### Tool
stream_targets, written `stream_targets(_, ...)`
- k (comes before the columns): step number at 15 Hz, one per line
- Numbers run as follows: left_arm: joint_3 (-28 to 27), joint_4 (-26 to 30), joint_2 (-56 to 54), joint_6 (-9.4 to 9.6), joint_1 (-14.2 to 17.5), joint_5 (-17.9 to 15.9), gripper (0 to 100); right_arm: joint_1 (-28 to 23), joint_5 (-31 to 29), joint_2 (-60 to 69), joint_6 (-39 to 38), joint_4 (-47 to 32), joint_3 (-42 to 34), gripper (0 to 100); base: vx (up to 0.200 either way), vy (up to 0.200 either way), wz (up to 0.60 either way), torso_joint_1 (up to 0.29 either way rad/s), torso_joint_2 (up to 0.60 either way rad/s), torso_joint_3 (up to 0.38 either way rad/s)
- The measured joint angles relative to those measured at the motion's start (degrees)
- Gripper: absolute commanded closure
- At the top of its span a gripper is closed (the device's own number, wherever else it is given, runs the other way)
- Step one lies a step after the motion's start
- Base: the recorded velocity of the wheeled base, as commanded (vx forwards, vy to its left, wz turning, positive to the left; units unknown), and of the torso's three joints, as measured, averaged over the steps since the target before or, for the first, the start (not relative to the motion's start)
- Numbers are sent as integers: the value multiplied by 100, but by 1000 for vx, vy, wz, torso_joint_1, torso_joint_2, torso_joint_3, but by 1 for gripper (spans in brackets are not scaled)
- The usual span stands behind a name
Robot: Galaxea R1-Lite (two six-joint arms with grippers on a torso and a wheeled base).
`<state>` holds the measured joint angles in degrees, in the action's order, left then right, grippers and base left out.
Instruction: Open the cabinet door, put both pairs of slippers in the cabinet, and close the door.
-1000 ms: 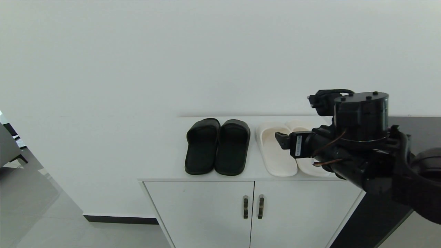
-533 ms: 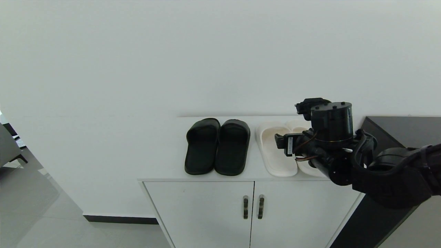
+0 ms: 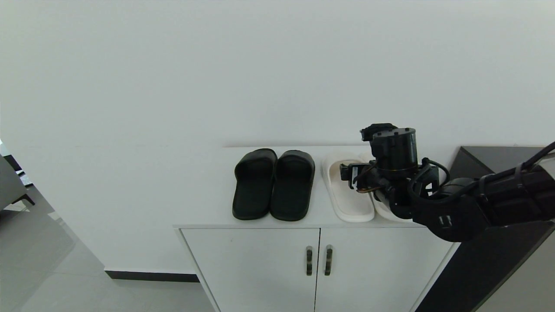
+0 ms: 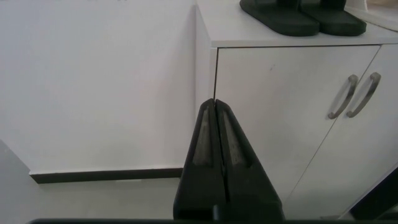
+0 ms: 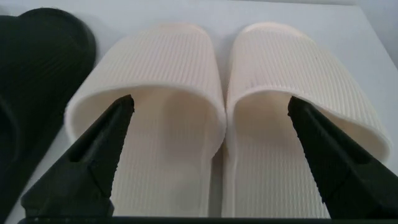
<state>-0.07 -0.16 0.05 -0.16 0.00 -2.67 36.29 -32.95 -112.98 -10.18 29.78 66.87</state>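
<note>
Jaws on my right gripper (image 5: 209,102) are spread wide, with nothing held, and they hover over the cabinet (image 3: 204,208) top, one tip at the opening of each of the white slippers (image 3: 347,190), so only the pair's inner sides sit between them.

My worry is the closing. I judge these slippers soft and springy. A squeeze across the inner sides could fold them together, and one could pop free on the lift and drop off the cabinet's front edge. A low approach could also shove the pair back along the cabinet top toward the wall (image 3: 277,86).

The bigger snag is order. Both doors (image 3: 251,264) of the cabinet are shut and the handles (image 3: 308,260) are untouched. If I pick up now, I have nowhere to put the load until a door is opened.

My left gripper (image 4: 214,143) has its jaws pressed together, empty, low by the cabinet's left front corner, so I think it would have to do the door.

The black slippers (image 3: 273,184) lie on the cabinet top just beside the white pair, toward the cabinet's left end. A sideways drift of the nearer tip could nudge them.

A dark unit (image 3: 485,158) stands against the cabinet's right side and crowds my right arm's path.
</note>
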Motion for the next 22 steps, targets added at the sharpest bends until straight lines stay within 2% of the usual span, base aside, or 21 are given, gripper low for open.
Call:
stream_targets(10, 0, 0, 0, 0, -5, 0, 100, -167, 17, -422, -172, 0, 364, 0, 0, 0, 0, 0, 0, 0)
stream_targets(11, 0, 0, 0, 0, -2, 2, 100, -199, 17, -466, -178, 5, 427, 100, 0, 0, 0, 0, 0, 0)
stream_targets(22, -2, 0, 0, 0, -7, 2, 100, -317, 66, -553, -230, 101, 564, 100, 0, 0, 0, 0, 0, 0)
